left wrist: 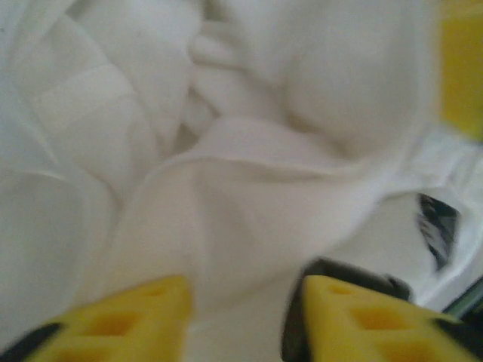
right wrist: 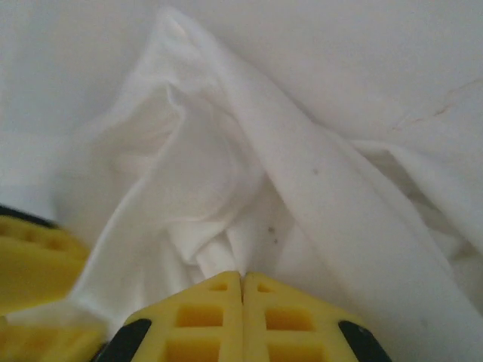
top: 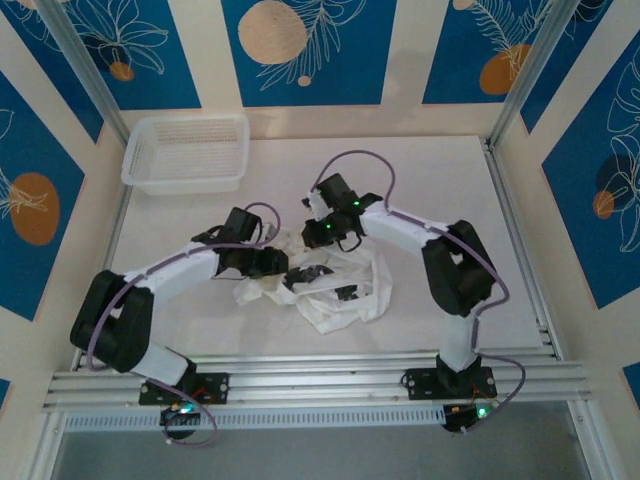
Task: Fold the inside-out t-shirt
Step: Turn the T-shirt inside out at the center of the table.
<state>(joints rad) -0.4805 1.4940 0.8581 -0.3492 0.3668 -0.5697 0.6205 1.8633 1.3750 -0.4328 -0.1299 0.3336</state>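
White worktop [top: 440, 180], blue-patterned walls [top: 200, 50], and the white cotton inside-out t-shirt [top: 350, 300] lies crumpled at its centre, left gripper [left wrist: 241, 302] parted over a ridge, right gripper [right wrist: 241, 283] clenched at a fold: untangling stage, I'd say, needing a pull-apart next.

The left arm [top: 185, 268] and right arm [top: 400, 225] hide part of the t-shirt [top: 340, 308]; its dark print [left wrist: 438, 226] is too blurred to identify.

The white inside-out t-shirt [top: 345, 292] lies crumpled in a loose heap on the desk [top: 450, 170], near the middle of its front edge. It is bunched into deep soft folds, with parts of a dark print [left wrist: 436, 225] showing.
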